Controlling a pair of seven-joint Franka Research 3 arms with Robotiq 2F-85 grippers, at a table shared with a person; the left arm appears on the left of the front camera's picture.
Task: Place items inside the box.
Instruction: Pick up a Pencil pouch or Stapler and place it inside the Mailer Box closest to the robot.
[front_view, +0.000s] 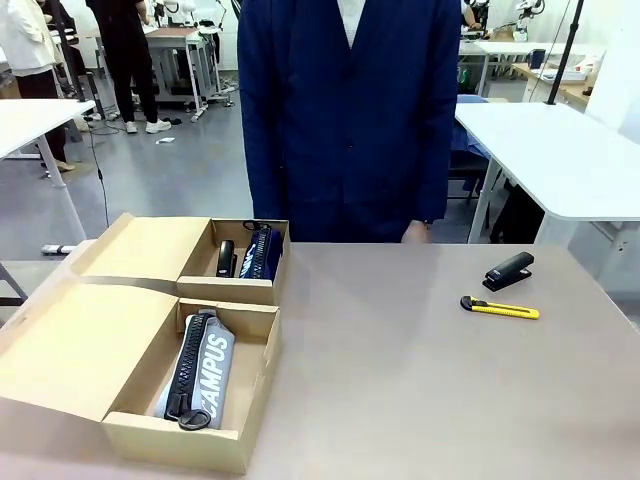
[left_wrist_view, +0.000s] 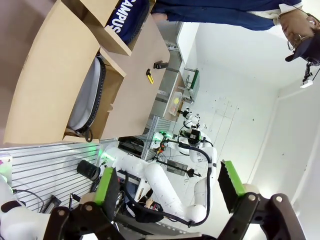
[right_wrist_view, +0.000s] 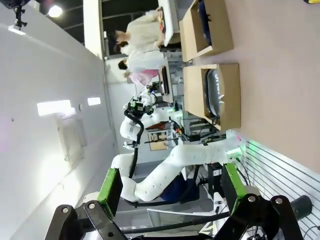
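Two open cardboard boxes stand one behind the other at the table's left. The near box (front_view: 190, 440) holds a pale grey zip pouch (front_view: 205, 370) with a black zipper. The far box (front_view: 225, 290) holds a navy zip pouch (front_view: 262, 250) and a small black object (front_view: 226, 258). A black stapler (front_view: 508, 271) lies on the table at the right. My left gripper (left_wrist_view: 169, 182) is open and holds nothing, high up and well away from the boxes (left_wrist_view: 55, 75). My right gripper (right_wrist_view: 171, 182) is also open with nothing in it, far from the boxes (right_wrist_view: 230, 95).
A yellow utility knife (front_view: 499, 308) lies just in front of the stapler. A person in a dark blue jacket (front_view: 350, 120) stands at the table's far edge, one hand (front_view: 415, 232) hanging down. The box lids (front_view: 70, 350) spread out to the left.
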